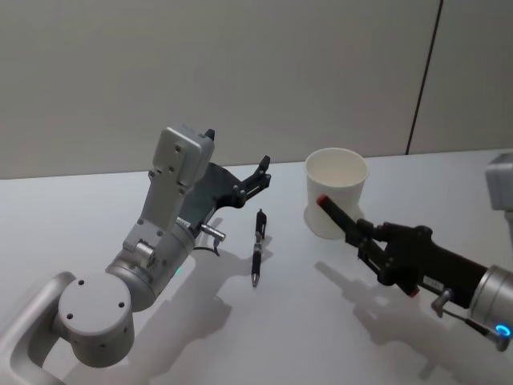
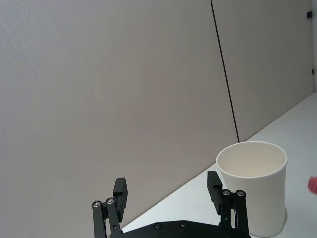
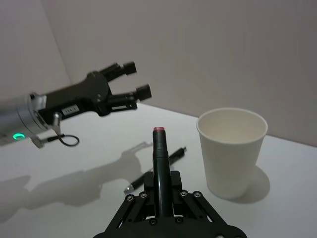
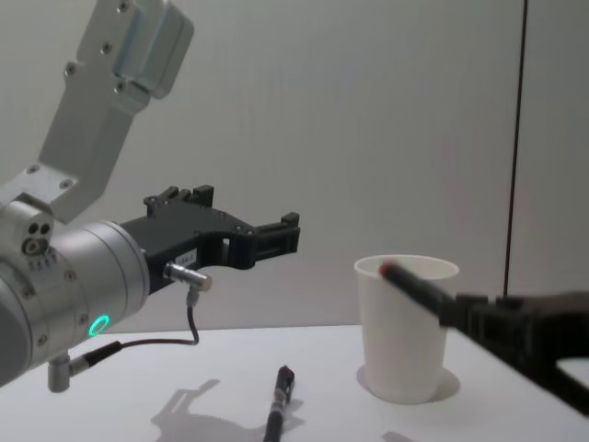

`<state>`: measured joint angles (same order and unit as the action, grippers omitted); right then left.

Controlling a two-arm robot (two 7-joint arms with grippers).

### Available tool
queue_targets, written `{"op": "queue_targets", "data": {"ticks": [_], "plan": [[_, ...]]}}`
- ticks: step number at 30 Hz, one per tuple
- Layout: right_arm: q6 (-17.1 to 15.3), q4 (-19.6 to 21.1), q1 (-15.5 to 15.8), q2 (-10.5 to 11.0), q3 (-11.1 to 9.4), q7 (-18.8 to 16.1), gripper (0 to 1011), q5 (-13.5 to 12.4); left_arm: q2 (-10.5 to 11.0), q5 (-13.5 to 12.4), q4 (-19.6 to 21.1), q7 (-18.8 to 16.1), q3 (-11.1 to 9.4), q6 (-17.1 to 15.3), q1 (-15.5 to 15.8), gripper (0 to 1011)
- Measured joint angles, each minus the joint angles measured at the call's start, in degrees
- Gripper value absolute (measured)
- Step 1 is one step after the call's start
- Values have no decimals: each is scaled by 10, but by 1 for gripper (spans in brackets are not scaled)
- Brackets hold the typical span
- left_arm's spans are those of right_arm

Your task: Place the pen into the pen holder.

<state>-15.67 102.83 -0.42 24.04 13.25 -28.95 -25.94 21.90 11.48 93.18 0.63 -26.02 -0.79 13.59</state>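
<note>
Right gripper [image 1: 362, 231] is clamping a red-tipped pen [image 1: 337, 213], tip level with the rim of the cup [image 1: 353, 196]; pushing forward risks toppling it. Left gripper [image 1: 263, 171] is hovering open.

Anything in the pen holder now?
Empty: the pen holder shows bare white inside. One pen lies on the table; right gripper holds a red-tipped pen.

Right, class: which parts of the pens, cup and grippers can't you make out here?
Floor of the pen holder: chest view, hidden by its own wall.
Lower end of the held pen: right wrist view, inside the shut right gripper.
Near end of the lying pen: chest view, cut off by the bottom edge.
Body of the open left gripper: left wrist view, cut off by the bottom edge.
</note>
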Motion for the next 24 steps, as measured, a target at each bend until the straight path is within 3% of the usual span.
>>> {"op": "queue_targets", "data": {"ticks": [6, 11, 18, 24], "plan": [[43, 3, -1, 0, -8, -8, 179, -38, 0, 0, 0, 0, 0, 0, 0, 1001], [84, -2, -8, -6, -12, -4, 179, -51, 0, 0, 0, 0, 0, 0, 0, 1001], [129, -21, -25, -19, -13, 15, 179, -44, 0, 0, 0, 0, 0, 0, 0, 1001], [166, -60, -56, -40, -10, 46, 179, -12, 0, 0, 0, 0, 0, 0, 0, 1001]]}}
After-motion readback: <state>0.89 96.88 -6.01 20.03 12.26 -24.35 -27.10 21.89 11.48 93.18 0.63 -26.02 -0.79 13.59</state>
